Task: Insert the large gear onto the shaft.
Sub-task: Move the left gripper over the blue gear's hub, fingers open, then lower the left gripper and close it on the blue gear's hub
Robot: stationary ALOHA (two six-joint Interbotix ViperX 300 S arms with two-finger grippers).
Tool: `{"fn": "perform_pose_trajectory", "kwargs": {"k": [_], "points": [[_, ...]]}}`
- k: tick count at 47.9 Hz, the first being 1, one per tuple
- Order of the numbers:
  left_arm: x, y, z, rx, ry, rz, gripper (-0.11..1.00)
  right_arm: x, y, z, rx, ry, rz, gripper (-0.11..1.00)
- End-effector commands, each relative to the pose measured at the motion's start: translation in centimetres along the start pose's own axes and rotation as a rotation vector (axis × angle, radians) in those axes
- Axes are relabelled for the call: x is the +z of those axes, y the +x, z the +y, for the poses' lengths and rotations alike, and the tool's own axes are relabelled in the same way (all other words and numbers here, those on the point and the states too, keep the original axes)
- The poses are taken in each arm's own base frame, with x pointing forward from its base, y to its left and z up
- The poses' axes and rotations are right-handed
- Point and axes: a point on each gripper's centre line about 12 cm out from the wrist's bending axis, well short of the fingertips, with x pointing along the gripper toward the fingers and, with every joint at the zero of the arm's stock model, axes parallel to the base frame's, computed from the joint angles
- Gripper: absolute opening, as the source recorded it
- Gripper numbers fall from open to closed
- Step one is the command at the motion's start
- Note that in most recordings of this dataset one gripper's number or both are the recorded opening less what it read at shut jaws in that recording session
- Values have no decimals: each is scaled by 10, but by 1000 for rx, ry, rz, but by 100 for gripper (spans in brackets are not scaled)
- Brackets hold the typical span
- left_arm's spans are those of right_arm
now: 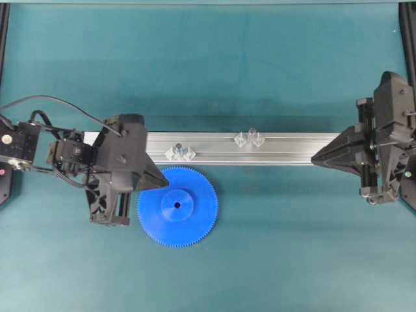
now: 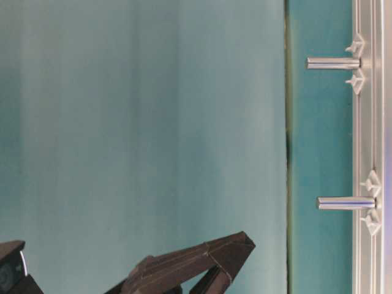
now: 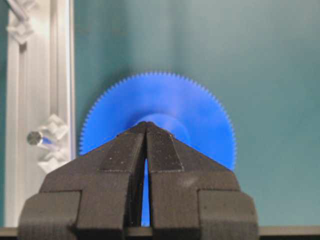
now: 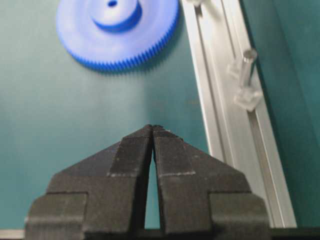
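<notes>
The large gear (image 1: 185,214) is a bright-blue toothed disc with a raised hub, lying flat on the teal mat just in front of the rail. It also shows in the wrist views as the large gear (image 3: 200,107) and the large gear (image 4: 85,40). The shaft (image 1: 251,134) is a thin grey pin on a clear winged base, upright on the rail right of centre, seen too as the shaft (image 4: 247,67). My left gripper (image 1: 166,182) is shut and empty, its tip (image 3: 146,123) over the gear's left part. My right gripper (image 1: 313,158) is shut and empty at the rail's right end, its tip (image 4: 152,127) over the rail's front edge.
The aluminium rail (image 1: 214,155) runs left to right across the mat and appears again as the rail (image 3: 35,75) and the rail (image 4: 220,100). A second, dark-tipped pin (image 1: 177,149) stands on the rail just behind the gear, also in view as the pin (image 3: 35,138).
</notes>
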Motion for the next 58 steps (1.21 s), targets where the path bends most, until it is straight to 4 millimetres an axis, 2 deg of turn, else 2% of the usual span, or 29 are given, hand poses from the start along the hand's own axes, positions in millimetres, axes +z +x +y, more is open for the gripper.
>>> {"fn": "perform_pose_trajectory", "kwargs": {"k": [1,4,7,14,18,22,35,41,58], "points": [[16,-5,-1,-1,23,-35,0,9,-2,2,3,10,-17,11],[20,-6,-1,0,35,-41,2,9,-2,1,2,14,-19,11],[23,-6,-1,0,37,-41,9,9,-2,1,1,15,-20,11],[23,-3,-1,-1,28,-2,49,7,-3,-2,-10,21,-10,11],[22,2,-8,-16,40,12,73,5,-2,-3,-12,22,-6,11],[20,14,-9,-17,52,56,90,3,-2,-4,-17,25,-9,11],[10,39,-9,-27,134,240,91,2,-4,-7,-26,34,-15,11],[13,48,-10,-32,165,261,91,1,-7,-8,-26,42,-24,11],[-4,86,-10,-38,140,468,92,-4,-24,-9,-13,53,-85,11]]}}
